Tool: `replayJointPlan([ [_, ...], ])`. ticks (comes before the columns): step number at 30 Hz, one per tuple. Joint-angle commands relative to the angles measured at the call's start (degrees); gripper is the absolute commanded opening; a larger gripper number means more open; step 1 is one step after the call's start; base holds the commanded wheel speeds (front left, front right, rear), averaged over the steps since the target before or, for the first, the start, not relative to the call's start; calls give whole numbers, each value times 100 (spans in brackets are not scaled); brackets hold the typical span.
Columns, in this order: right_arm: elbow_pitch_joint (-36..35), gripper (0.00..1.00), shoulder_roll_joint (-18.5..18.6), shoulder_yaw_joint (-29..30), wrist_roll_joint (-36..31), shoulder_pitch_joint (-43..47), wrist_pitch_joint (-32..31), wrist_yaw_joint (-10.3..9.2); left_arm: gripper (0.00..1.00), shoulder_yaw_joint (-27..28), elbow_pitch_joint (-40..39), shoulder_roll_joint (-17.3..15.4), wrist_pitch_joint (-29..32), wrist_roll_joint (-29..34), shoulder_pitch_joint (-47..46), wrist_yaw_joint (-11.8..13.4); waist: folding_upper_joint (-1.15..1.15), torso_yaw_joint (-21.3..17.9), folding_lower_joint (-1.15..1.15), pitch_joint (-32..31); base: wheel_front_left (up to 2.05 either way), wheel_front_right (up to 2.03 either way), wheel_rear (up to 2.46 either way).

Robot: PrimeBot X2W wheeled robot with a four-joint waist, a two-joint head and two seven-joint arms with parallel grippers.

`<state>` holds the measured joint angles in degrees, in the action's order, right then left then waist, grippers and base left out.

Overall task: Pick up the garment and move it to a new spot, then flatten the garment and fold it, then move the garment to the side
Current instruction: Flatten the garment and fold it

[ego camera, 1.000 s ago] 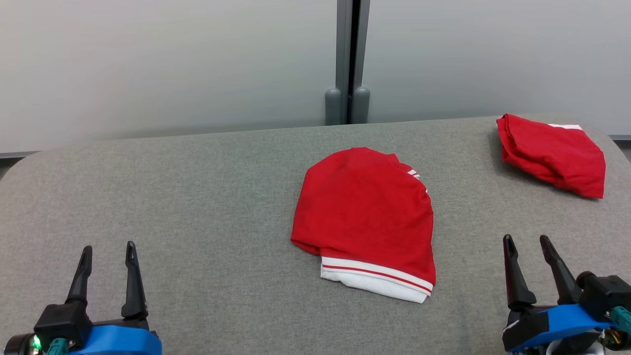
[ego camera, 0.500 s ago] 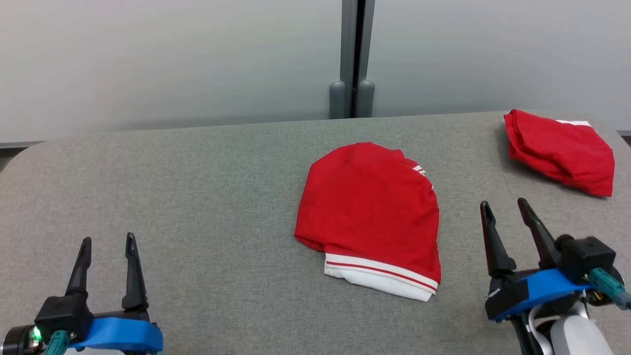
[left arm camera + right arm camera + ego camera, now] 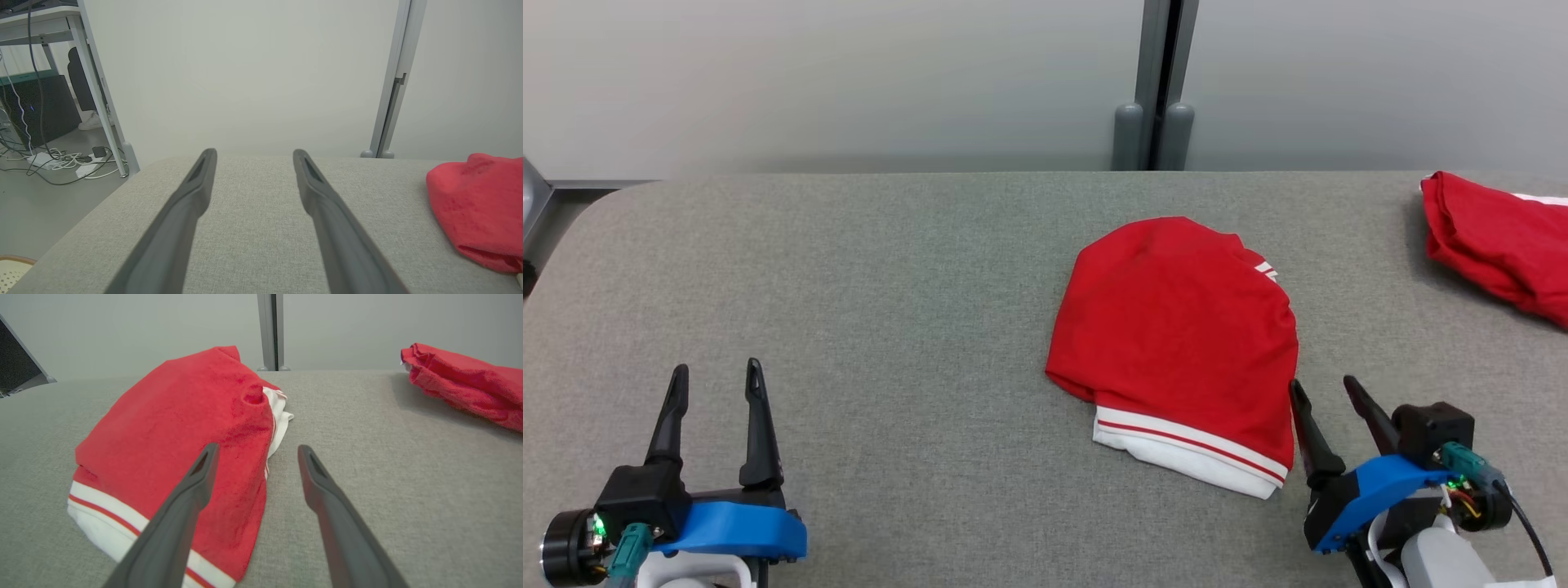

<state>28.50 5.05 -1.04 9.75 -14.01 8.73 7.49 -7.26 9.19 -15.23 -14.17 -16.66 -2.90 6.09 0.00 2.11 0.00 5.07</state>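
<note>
Head view, lower right: the right gripper (image 3: 1321, 382), fingers wide and empty, has closed in on the right edge of the red garment (image 3: 1176, 343) lying mid-frame on the grey table (image 3: 890, 286). Left gripper (image 3: 716, 366), equally wide, waits lower left; the pickup looks about to begin.

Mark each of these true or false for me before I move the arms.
1. The left gripper and right gripper are both open. True.
2. A folded red garment with a white striped hem lies on the grey table. True.
3. The left gripper touches that garment. False: it is over bare table, well apart from it.
4. It is the one garment on the table. False: a second red garment lies at the far right.
5. The right gripper sits at the folded red garment's right edge, holding nothing. True.
</note>
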Motion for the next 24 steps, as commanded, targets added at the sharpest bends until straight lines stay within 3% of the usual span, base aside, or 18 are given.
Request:
replayJointPlan([
  [1, 168, 100, 48, -16, 38, -92, 55, 2, 100, 2, 12, 10, -16, 4, -117, 17, 0, 52, 0, 48, 0, 0, 0],
  [17, 2450, 100, -170, -543, 264, -622, 374, 5, 100, -100, 213, 71, -81, 25, -311, -37, 0, 270, 0, 179, 0, 0, 0],
  [18, 2544, 45, -193, -615, 306, -634, 376, 9, 100, -103, 228, 71, -83, 25, -312, -38, 0, 269, 0, 172, 0, 0, 0],
  [20, 2687, 0, -222, -728, 428, -685, 393, 9, 100, -93, 250, 64, -85, 17, -298, -32, 0, 244, 0, 151, 0, 0, 0],
  [24, 2788, 0, -97, -745, 593, -821, 526, 2, 100, -80, 261, 55, -93, 0, -216, -21, 0, 135, 0, 99, 0, 0, 0],
])
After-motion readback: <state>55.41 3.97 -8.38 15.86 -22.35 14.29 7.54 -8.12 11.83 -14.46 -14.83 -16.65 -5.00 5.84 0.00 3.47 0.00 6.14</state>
